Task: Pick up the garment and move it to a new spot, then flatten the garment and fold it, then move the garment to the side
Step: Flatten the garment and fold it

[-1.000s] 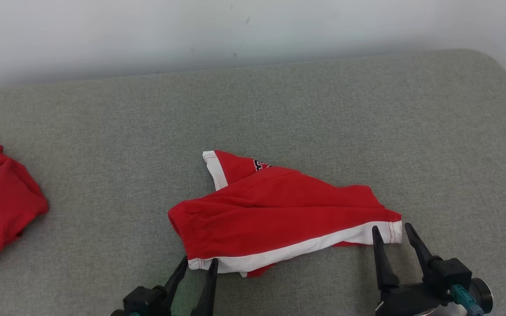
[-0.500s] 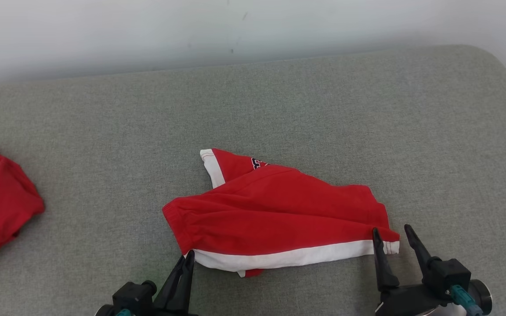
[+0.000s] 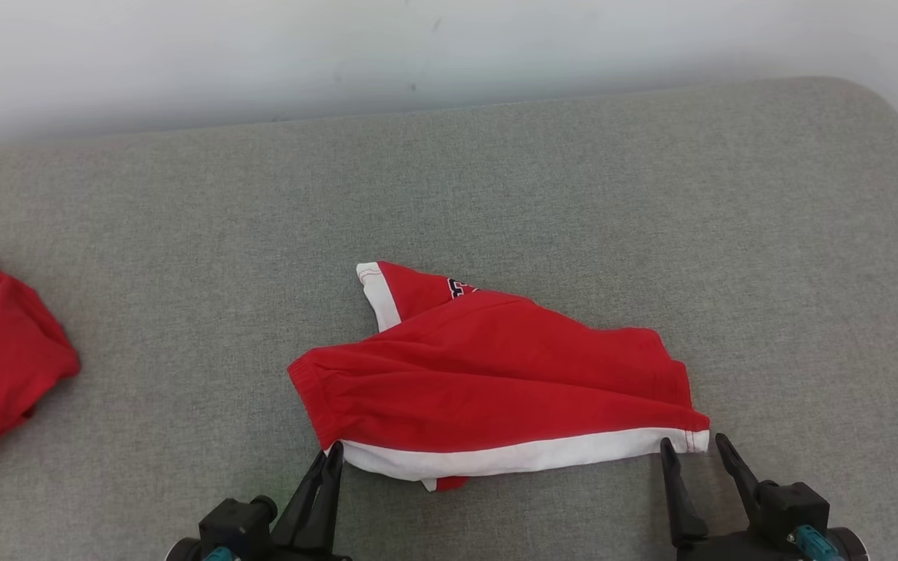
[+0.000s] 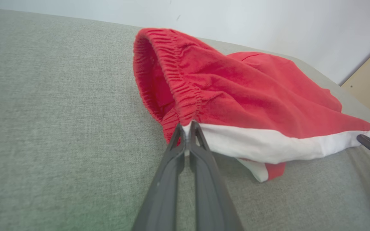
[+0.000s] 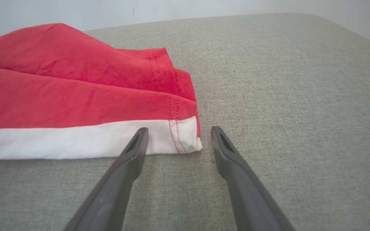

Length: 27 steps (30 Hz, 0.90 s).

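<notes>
Red garment (image 3: 496, 389), second garment (image 3: 5, 351), left gripper (image 3: 332, 456), right gripper (image 3: 691, 442)

No readable text; dark print (image 3: 461, 289) on red garment (image 3: 496, 382) partly hidden, illegible.

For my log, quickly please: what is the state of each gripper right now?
Left gripper: closed, pinching the white edge of the shorts.
Right gripper: open, holding nothing, at the shorts' other end.

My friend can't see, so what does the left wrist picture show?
Two dark fingers, pressed together, pinch the white side stripe at the waistband corner of red shorts lying on a grey cloth-covered table. A white wall stands behind.
</notes>
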Available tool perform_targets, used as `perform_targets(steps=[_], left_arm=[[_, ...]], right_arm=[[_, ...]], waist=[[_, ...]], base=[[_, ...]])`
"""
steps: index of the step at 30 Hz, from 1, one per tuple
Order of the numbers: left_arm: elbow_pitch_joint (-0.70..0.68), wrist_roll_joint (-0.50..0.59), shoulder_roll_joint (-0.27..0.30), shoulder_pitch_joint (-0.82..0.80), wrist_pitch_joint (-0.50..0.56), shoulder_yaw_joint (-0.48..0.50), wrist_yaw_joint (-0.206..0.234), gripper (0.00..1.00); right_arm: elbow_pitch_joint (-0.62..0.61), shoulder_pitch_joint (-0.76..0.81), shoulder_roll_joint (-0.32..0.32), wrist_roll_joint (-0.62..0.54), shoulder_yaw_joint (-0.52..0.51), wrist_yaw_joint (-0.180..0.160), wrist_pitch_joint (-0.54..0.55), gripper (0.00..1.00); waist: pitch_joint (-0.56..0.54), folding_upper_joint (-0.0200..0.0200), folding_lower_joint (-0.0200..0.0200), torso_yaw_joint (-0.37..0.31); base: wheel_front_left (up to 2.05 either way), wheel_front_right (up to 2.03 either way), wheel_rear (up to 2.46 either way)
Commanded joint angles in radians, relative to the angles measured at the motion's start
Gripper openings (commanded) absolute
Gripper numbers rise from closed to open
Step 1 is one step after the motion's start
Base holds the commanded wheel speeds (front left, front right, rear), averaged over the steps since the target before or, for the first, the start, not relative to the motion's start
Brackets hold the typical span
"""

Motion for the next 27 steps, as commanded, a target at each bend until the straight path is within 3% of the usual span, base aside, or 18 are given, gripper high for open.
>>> perform_targets(steps=[1, 2, 3, 4, 6, 7, 9, 10, 11, 22, 27], left_arm=[[0.0, 0.01, 0.001, -0.007, -0.003, 0.003, 0.002, 0.0], [-0.001, 0.012, 0.001, -0.006, -0.003, 0.003, 0.002, 0.0], [-0.002, 0.013, 0.0, -0.005, -0.003, 0.002, 0.002, 0.0], [-0.002, 0.013, 0.0, -0.005, -0.003, 0.002, 0.002, 0.0], [-0.002, 0.014, 0.0, -0.003, -0.003, 0.002, 0.002, 0.0], [-0.003, 0.015, -0.001, -0.003, -0.003, 0.001, 0.002, 0.0], [-0.005, 0.016, 0.001, -0.003, -0.003, 0.004, 0.002, 0.0], [-0.007, 0.016, 0.001, -0.003, -0.003, 0.006, 0.002, 0.0], [-0.01, 0.016, 0.001, -0.003, -0.003, 0.007, 0.002, 0.0], [-0.114, 0.025, 0.018, 0.006, -0.003, 0.07, 0.002, 0.0], [-0.186, 0.036, 0.079, -0.039, -0.003, 0.065, 0.002, 0.0]], right_arm=[[0.003, -0.006, -0.001, 0.008, 0.007, -0.002, 0.0, 1.0], [0.006, -0.009, -0.001, 0.009, 0.011, -0.002, 0.0, 0.97], [0.008, -0.01, -0.001, 0.01, 0.015, -0.002, 0.0, 0.83], [0.008, -0.01, -0.001, 0.01, 0.015, -0.002, 0.0, 0.83], [0.011, -0.015, -0.007, 0.016, 0.021, -0.002, 0.0, 0.49], [0.011, -0.016, -0.008, 0.017, 0.024, -0.002, 0.0, 0.44], [0.011, -0.017, -0.01, 0.023, 0.03, -0.002, 0.0, 0.2], [0.012, -0.017, -0.01, 0.024, 0.032, -0.002, 0.0, 0.14], [0.01, -0.018, -0.011, 0.024, 0.034, -0.002, 0.0, 0.0], [-0.112, -0.036, -0.009, 0.096, 0.04, -0.002, 0.0, 0.0], [-0.182, -0.096, -0.007, 0.135, 0.057, -0.002, 0.0, 0.0]], waist=[[0.002, -0.0001, 0.0, 0.002], [0.002, -0.0001, 0.0, 0.003], [0.003, -0.0001, 0.0, 0.004], [0.003, -0.0001, 0.0, 0.004], [0.004, -0.0001, 0.0, 0.006], [0.004, -0.0001, 0.0, 0.007], [0.006, -0.0001, 0.0, 0.007], [0.007, -0.0001, 0.0, 0.007], [0.008, -0.0001, 0.0, 0.006], [-0.055, -0.0001, 0.0, 0.005], [-0.108, -0.0001, 0.0, 0.008]], base=[[0.0, 0.0, 0.0], [0.0, 0.0, 0.0], [0.0, 0.0, 0.0], [0.0, 0.0, 0.0], [0.0, 0.0, 0.0], [0.0, 0.0, 0.0], [0.0, 0.0, 0.0], [0.0, 0.0, 0.0], [0.0, 0.0, 0.0], [0.0, 0.0, 0.0], [0.0, 0.0, 0.0]])
